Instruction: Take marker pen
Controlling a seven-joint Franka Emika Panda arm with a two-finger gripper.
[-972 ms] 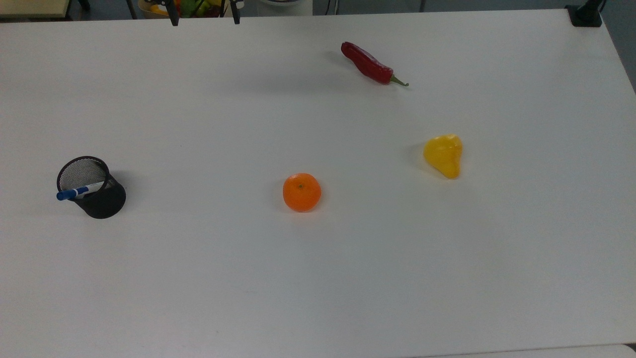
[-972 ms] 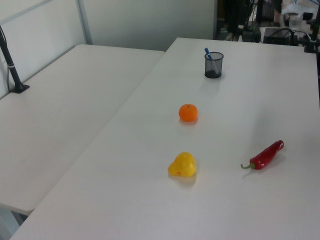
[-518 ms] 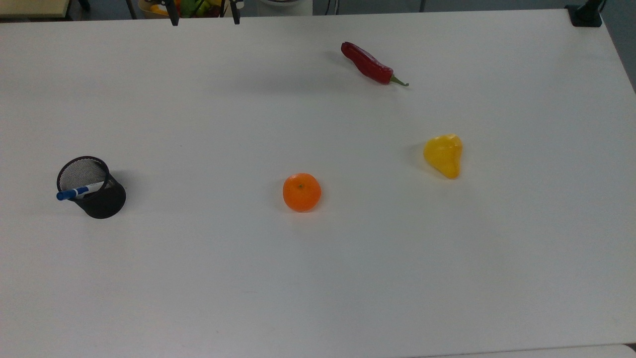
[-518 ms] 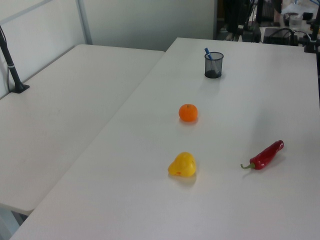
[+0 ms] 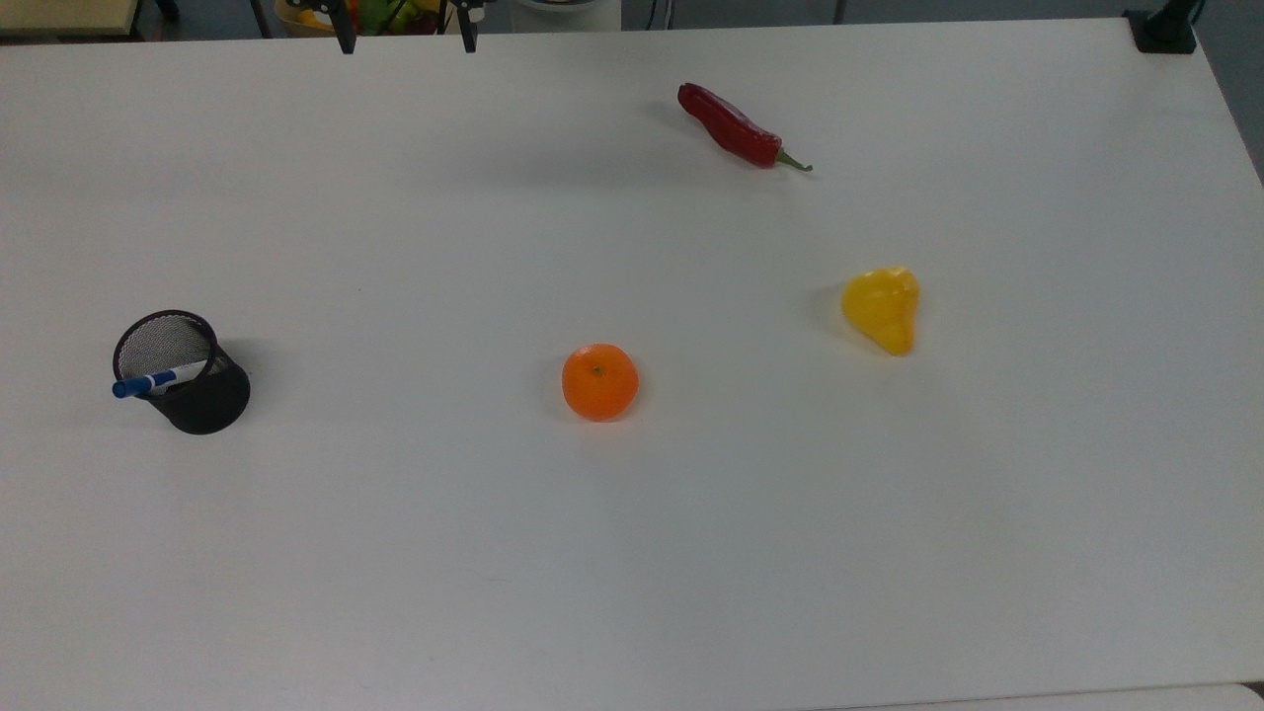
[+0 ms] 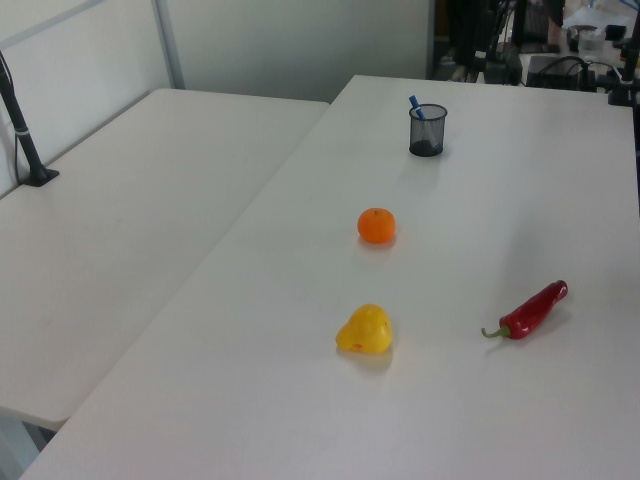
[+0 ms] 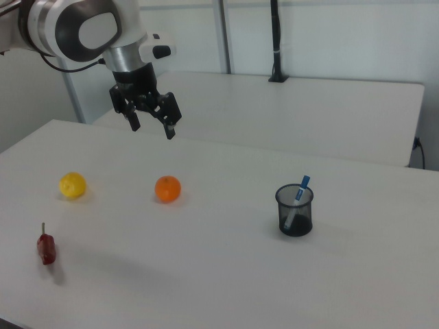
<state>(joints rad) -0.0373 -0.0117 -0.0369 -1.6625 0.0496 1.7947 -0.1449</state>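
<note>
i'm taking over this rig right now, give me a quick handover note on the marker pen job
Gripper: open, holding nothing, up in the air above the table, well away from the pen in the right view.
Marker pen: standing tilted in the black mesh cup, blue cap up and leaning over the rim, at the top view's left.
Other things lying apart on the table: orange, yellow fruit, red chilli.
Done: nothing yet; the pen is untouched.
Left: move over the cup, come down on the capped end, close and lift the pen out.

Bright even light, soft faint shadows, mild table (image 5: pixel 632 553) glare
</note>
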